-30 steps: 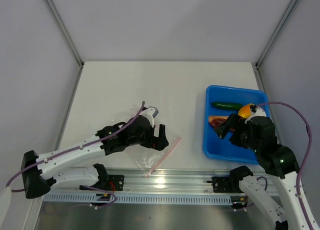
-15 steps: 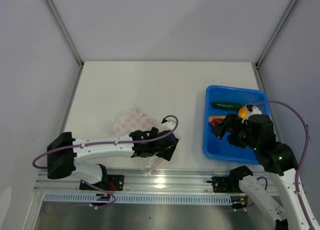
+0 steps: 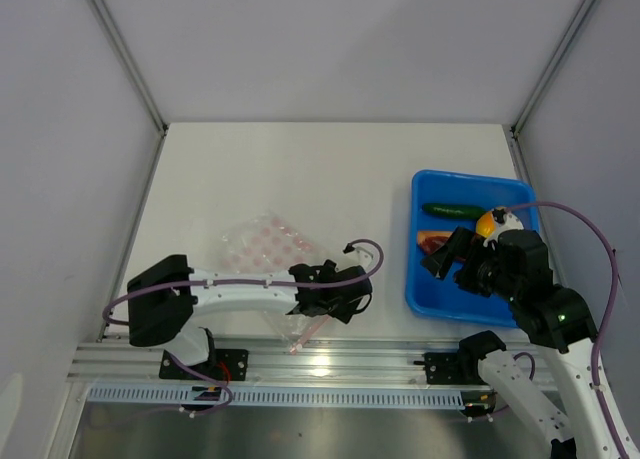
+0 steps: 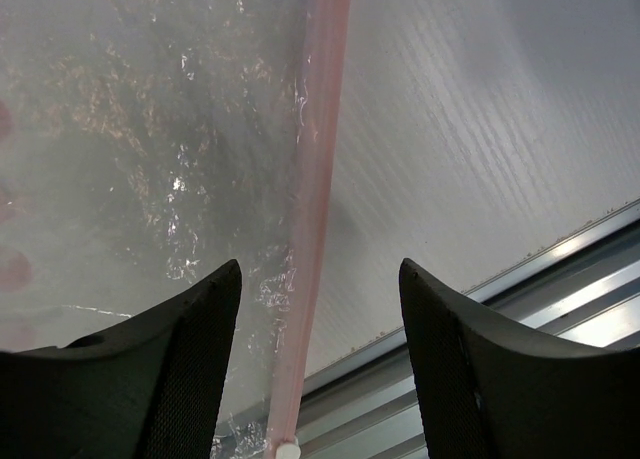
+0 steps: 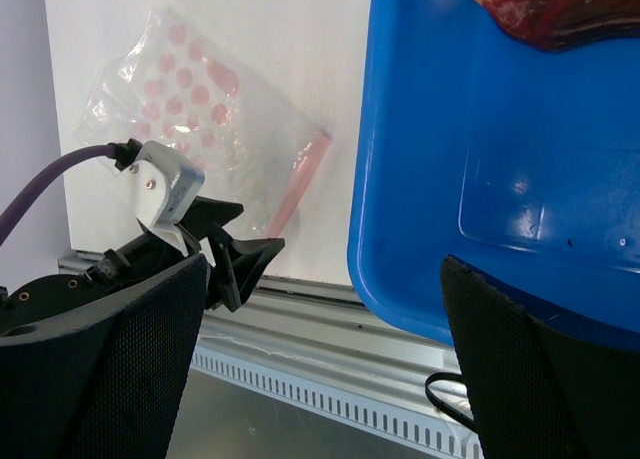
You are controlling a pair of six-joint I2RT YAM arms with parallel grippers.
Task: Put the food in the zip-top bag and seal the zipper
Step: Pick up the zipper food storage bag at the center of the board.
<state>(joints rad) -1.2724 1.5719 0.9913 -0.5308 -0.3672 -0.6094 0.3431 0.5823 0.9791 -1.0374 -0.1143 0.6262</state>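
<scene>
Now that the left pincer (image 4: 320, 279) has come down over the bag (image 3: 268, 244), it hangs open astride the pink zipper (image 4: 318, 179) at the near edge of the surface (image 3: 300, 169), placed to pinch it. Food (image 3: 452, 210) lies unpacked in the blue tray (image 3: 420, 297), where the right pincer (image 5: 320, 279) hovers, open and empty.

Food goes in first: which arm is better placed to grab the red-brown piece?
Right arm: its fingers hang open over the blue tray by the red-brown piece; left arm is at the zipper.
</scene>
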